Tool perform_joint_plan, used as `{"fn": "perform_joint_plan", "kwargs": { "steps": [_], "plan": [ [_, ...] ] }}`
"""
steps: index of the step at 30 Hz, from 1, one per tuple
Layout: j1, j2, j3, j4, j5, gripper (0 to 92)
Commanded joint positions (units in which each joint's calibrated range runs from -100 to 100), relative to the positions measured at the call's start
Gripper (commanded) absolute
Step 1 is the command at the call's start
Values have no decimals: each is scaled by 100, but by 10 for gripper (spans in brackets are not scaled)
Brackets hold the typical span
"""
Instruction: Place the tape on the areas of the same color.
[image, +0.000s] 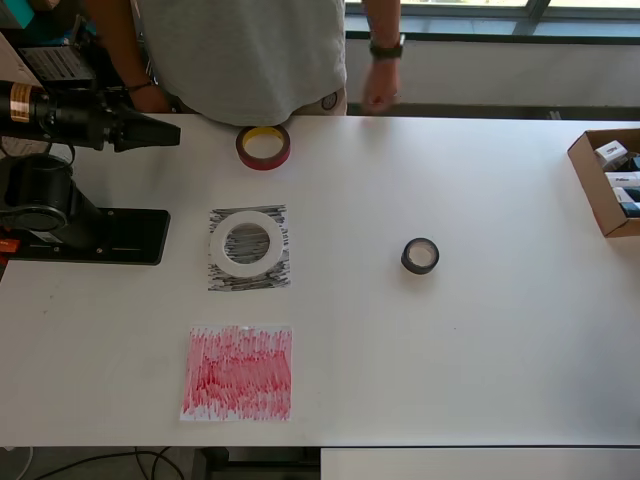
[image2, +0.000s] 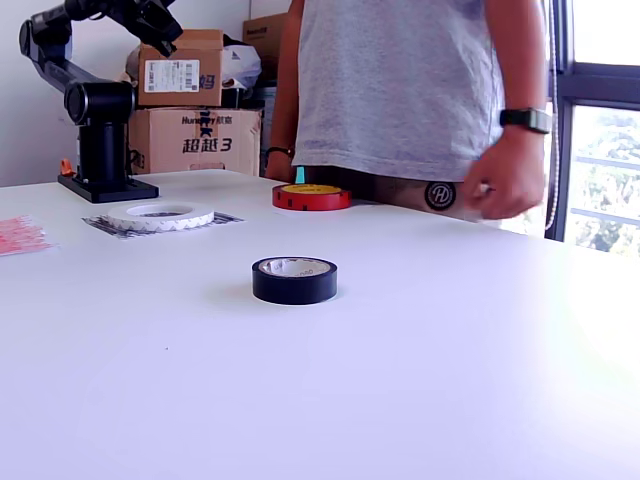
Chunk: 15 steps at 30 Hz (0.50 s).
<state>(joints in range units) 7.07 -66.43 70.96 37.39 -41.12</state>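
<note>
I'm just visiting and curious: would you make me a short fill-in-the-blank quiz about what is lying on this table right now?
1. The white ring lies on the ____ scribbled patch.
2. The red scribbled patch has ____ tape rolls on it.
3. The small black roll lies on the bare ____.
4. The red roll lies near the table edge where a ____ stands.

Missing words: black; no; table; person

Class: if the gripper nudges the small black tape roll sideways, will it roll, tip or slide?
The black tape roll lies flat on its side face, so it probably slides rather than rolls. It looks low and wide, so tipping seems unlikely. Being small, it is probably light.
</note>
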Motion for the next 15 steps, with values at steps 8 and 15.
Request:
{"fn": "perform_joint_plan", "kwargs": {
  "steps": [8,15],
  "plan": [
    [-35,4678,-6319,5675,2050,1],
    [-74,4790,-6338,5675,2255,1]
  ]
}}
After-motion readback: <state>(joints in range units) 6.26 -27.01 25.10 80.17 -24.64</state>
